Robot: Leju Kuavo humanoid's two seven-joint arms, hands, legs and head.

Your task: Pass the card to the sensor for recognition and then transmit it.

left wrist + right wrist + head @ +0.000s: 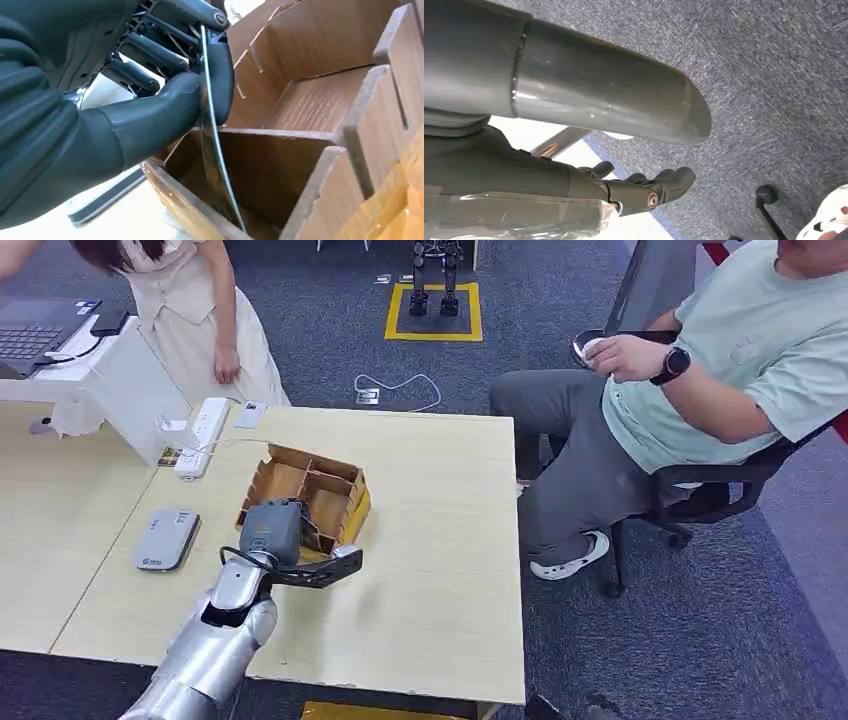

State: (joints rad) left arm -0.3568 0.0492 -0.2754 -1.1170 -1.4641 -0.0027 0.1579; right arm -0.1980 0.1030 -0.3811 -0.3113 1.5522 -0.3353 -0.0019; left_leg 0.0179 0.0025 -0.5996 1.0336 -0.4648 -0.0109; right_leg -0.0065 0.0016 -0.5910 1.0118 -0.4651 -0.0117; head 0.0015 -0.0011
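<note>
A thin card [212, 145], seen edge-on, is pinched between the thumb [150, 120] and a dark finger of my left hand [165, 85]. Its lower end reaches down into a compartment of the brown cardboard divider box [310, 100]. In the head view my left hand [272, 532] sits at the near edge of that box [335, 490], in the middle of the table. The grey flat sensor [167, 539] lies on the table, left of the hand. My right hand [649, 190] hangs over the carpet, fingers loosely bent and holding nothing.
A white power strip [203, 435] and a cable lie behind the sensor, beside a white stand [120, 380] with a laptop. One person stands at the back left [200, 320]. Another sits on a chair [700, 490] right of the wooden table [440, 570].
</note>
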